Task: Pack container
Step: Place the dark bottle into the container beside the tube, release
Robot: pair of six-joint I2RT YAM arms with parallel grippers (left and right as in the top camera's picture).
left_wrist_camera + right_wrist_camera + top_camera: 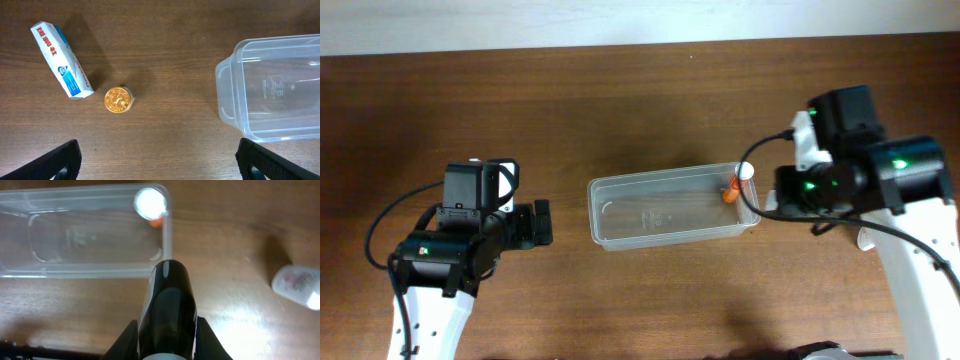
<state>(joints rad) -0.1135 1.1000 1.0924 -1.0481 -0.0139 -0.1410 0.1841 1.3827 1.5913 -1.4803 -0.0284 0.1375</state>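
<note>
Container (660,215) sits mid-table, long side running left to right, between the two arms. One small bottle, white cap and orange body (742,184), stands inside it in the right-end corner; rest of the tub bare.

Right gripper (167,325) is at the container's right end, fingers (129,339) clamped on either side of a dark bottle (167,297). In the wrist view the bottle's rounded tip overlaps the container's rim.

Left gripper (157,145) is off the container's left end, fingers spread wide, nothing between them, touching nothing.

A gold tin (119,99) and, beyond it, a blue-and-white box (62,60) lie on the table left of the container. Small white object (299,285) lies right of the container; can't make out what it is.
</note>
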